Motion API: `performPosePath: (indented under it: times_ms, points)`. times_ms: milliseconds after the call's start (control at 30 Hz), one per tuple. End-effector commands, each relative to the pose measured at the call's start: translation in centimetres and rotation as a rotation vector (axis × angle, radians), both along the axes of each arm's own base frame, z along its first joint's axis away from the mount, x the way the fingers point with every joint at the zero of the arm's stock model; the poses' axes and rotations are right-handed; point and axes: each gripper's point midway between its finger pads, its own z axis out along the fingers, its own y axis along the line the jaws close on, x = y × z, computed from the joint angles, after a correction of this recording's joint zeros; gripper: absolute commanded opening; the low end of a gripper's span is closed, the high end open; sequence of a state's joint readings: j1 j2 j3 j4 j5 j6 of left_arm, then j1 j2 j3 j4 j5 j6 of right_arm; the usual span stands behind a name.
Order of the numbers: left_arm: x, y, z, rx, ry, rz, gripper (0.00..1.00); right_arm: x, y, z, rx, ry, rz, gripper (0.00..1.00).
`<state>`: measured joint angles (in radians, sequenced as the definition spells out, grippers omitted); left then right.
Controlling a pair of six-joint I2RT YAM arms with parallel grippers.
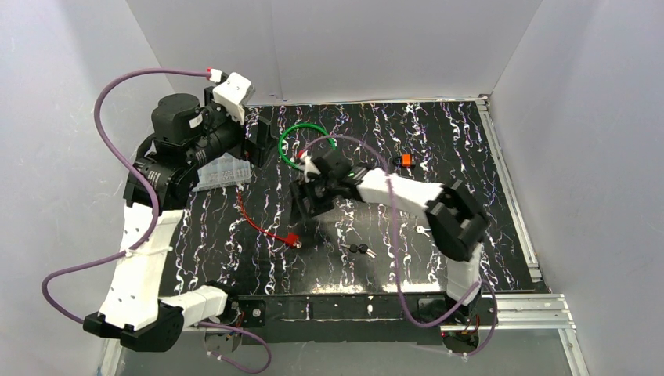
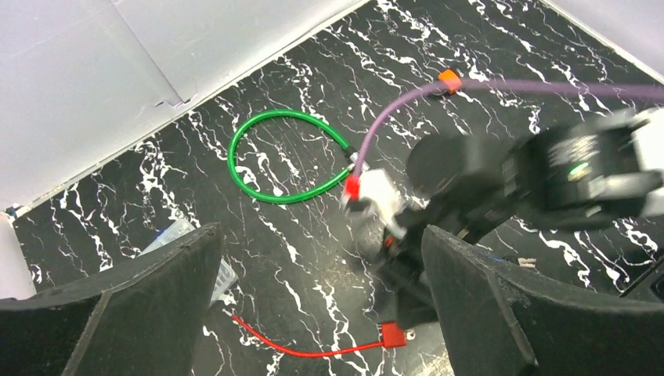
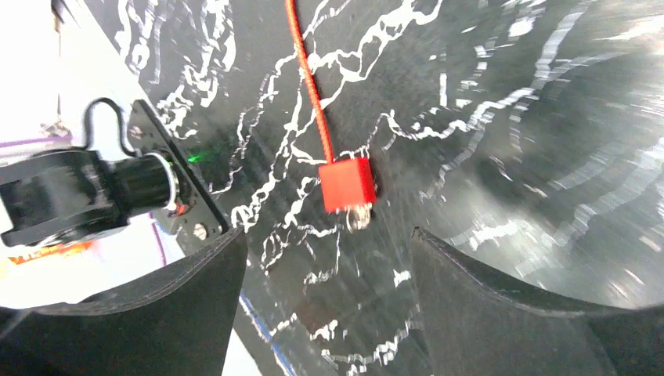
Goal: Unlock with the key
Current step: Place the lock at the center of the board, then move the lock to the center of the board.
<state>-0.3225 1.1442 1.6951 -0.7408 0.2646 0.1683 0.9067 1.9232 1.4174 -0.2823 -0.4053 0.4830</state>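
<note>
Black marbled tabletop [image 1: 470, 204], white walls around.
Left tool [image 2: 319, 235]: raised at rear left, fingers spread wide, nothing between.
Right tool [image 3: 327, 235]: centre of tabletop, tilted down, fingers apart, gripping nothing.
Green cable loop [image 1: 305, 145]: flat at rear centre, behind right tool.
Red cable lock [image 3: 347, 182]: on tabletop, red block just beyond right tool's fingertips, not touched; cable runs off toward left arm.
Clear plastic box [image 1: 223, 172]: under left arm.
Key bunch [image 1: 359, 250]: on tabletop near front edge, right of red block, apart from both tools.
Small orange item [image 1: 405, 160]: rear right, too small to tell.
</note>
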Motion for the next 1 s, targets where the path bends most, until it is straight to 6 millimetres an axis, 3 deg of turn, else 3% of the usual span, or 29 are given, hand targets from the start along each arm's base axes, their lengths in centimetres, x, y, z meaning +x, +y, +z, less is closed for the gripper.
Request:
performPosePath:
  times_ms: [0,133,200,333,467,567,700,867,967]
  points:
    - [-0.7,0.1,-1.3,0.036,0.053,-0.027,0.98,3.3,-6.1,7.5,0.026,-0.174,-0.186,0.83]
    - [-1.3,-0.1,-3.3,0.056,0.129,-0.053,0.98,5.2,-14.2,9.3,-0.028,-0.266,-0.402,0.83]
    - [-1.9,-0.3,-4.3,0.068,0.168,-0.076,0.98,7.2,-18.1,9.7,-0.036,-0.26,-0.535,0.81]
    - [-2.7,-0.4,-6.5,0.11,0.222,-0.125,0.98,12.7,-25.3,9.6,-0.149,-0.294,-0.781,0.79]
    - [-3.0,-0.8,-8.9,0.146,0.269,-0.182,0.98,18.7,-30.6,8.9,-0.335,-0.33,-0.929,0.83]
    - [-2.4,-1.3,-10.3,0.163,0.302,-0.22,0.98,22.3,-33.6,7.8,-0.44,-0.318,-0.987,0.85]
    - [-1.3,-1.8,-11.4,0.17,0.323,-0.237,0.98,27.2,-35.6,7.5,-0.474,-0.331,-1.027,0.86]
    - [-0.7,-2.5,-12.3,0.159,0.345,-0.256,0.98,30.8,-36.9,4.7,-0.557,-0.316,-1.023,0.86]
    - [-0.6,-2.7,-12.7,0.145,0.377,-0.25,0.98,31.8,-36.8,2.8,-0.56,-0.281,-1.016,0.85]
